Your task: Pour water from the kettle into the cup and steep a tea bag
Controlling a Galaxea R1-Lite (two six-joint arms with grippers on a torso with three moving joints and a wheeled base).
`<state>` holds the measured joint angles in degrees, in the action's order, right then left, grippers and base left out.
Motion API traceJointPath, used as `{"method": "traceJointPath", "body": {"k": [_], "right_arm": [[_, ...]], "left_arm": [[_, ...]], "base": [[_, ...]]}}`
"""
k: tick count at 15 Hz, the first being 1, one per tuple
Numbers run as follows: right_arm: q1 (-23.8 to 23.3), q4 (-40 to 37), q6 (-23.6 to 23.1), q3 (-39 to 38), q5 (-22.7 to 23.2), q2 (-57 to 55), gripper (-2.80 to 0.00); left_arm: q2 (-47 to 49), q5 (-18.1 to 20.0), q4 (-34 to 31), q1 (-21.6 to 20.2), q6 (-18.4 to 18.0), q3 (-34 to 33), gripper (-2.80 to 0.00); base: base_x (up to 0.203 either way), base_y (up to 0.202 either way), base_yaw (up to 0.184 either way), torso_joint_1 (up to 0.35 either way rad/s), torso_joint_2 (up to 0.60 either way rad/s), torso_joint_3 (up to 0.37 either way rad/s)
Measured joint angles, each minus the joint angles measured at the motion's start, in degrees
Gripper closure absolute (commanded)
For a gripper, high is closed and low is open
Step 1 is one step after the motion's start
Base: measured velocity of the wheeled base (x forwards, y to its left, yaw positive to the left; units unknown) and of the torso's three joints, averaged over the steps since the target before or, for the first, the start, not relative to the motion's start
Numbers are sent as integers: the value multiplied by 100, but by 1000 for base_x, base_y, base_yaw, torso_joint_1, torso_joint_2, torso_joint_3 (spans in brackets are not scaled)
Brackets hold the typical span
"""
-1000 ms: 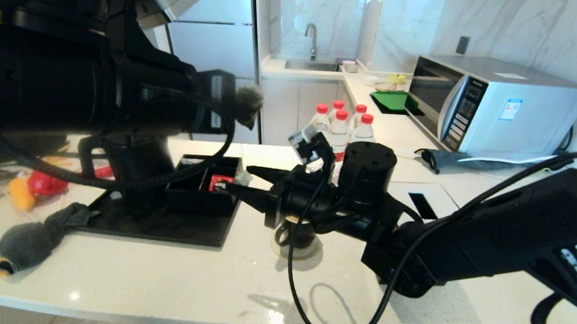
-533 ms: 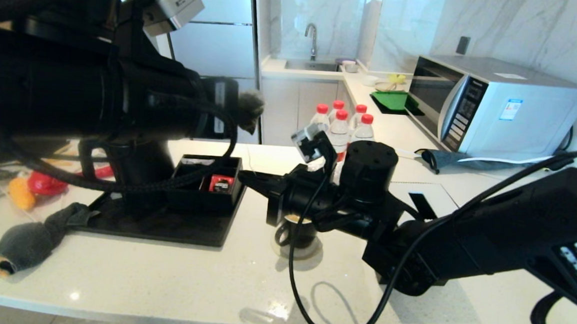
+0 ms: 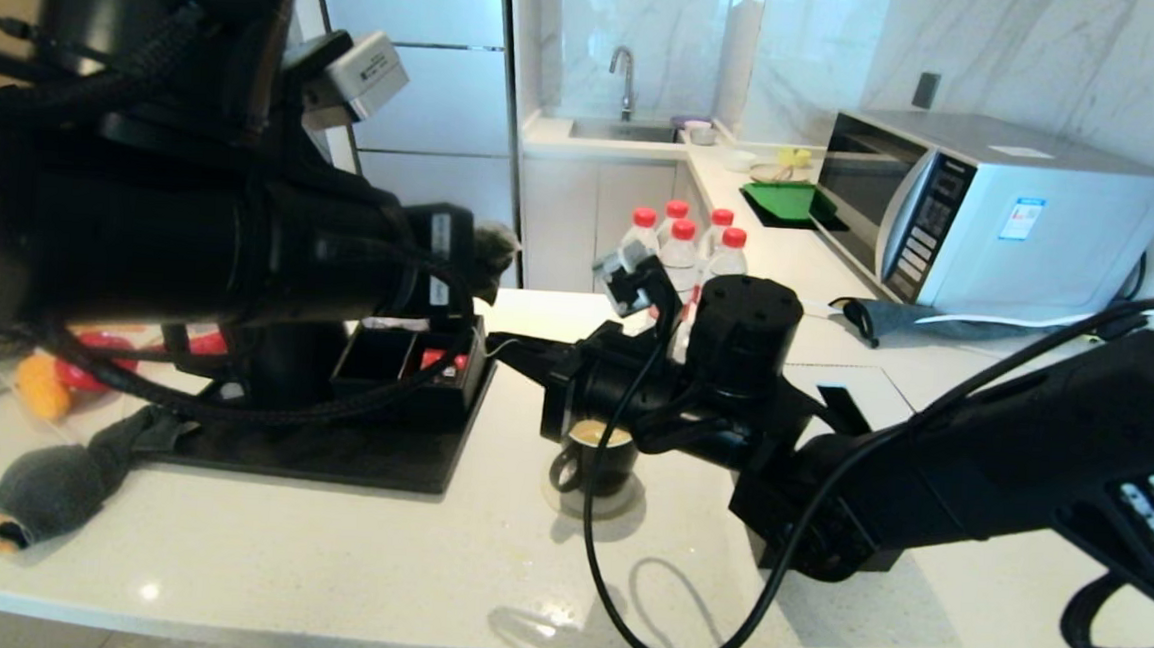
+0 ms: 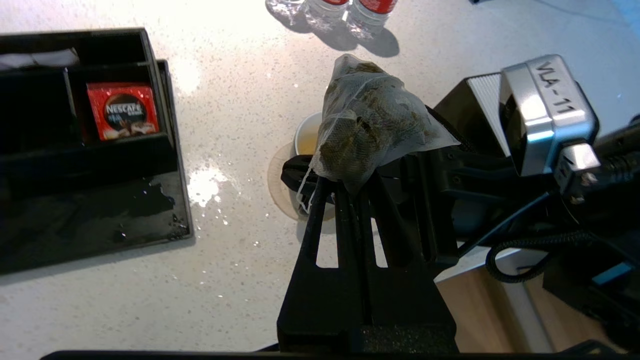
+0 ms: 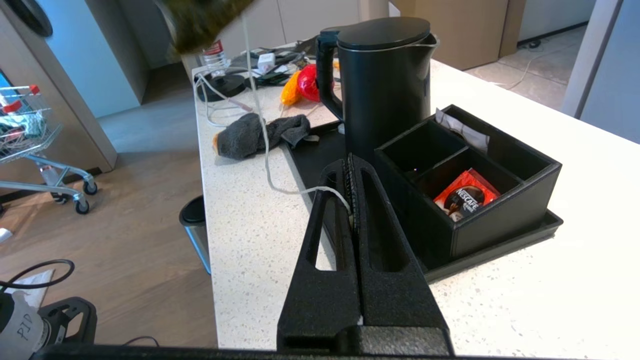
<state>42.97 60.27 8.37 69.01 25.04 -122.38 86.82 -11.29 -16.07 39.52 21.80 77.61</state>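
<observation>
From the head view, the left gripper (image 3: pixel 486 248) has come down since a second ago and holds the tea bag (image 3: pixel 495 246) above the bench (image 3: pixel 342 560), up and to the left of the cup (image 3: pixel 597 454), while the right gripper (image 3: pixel 507 348), whose fingers stood apart a second ago, is now closed just to the right of the black compartment box (image 3: pixel 404 374). The cup stands on a pale coaster and shows yellowish water (image 3: pixel 594 431) inside, so pouring looks done and the kettle (image 3: pixel 279 366) sits back on its tray behind the left arm. In the left wrist view the left fingers (image 4: pixel 345 200) are clamped shut on a corner of the tea bag (image 4: pixel 372 125), with the cup (image 4: pixel 307 140) below. A red packet (image 4: pixel 122 110) in the box reads NESCAFE, and the right arm's camera housing (image 4: pixel 550 110) is labelled VLA-11. In the right wrist view the right fingers (image 5: pixel 356 200) are pinched on the thin string (image 5: pixel 265 140) that runs up to the bag (image 5: pixel 200 20); the kettle (image 5: pixel 382 80) stands upright behind the box. With both ends held, I judge the handover for dipping is under way.
</observation>
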Motion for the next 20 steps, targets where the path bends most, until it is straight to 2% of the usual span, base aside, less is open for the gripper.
{"method": "traceJointPath", "body": {"k": [2, 6, 12, 16, 20], "right_arm": [[-4, 1, 0, 15, 8, 13, 0], [-4, 100, 0, 17, 2, 48, 0], [-33, 67, 0, 211, 4, 57, 0], [-129, 39, -11, 336, -7, 39, 0], [-213, 32, -17, 350, -7, 39, 0]], "left_arm": [[65, -1, 0, -112, 140, -21, 0], [232, 10, 2, -431, 160, -8, 0], [236, 13, 0, -461, 166, -135, 0], [216, 11, -11, -449, 504, -163, 0], [168, 13, -18, -430, 554, -168, 0]], "base": [[0, 0, 0, 0, 0, 0], [0, 0, 0, 0, 0, 0], [0, 0, 0, 0, 0, 0], [0, 0, 0, 0, 0, 0], [0, 0, 0, 0, 0, 0]]}}
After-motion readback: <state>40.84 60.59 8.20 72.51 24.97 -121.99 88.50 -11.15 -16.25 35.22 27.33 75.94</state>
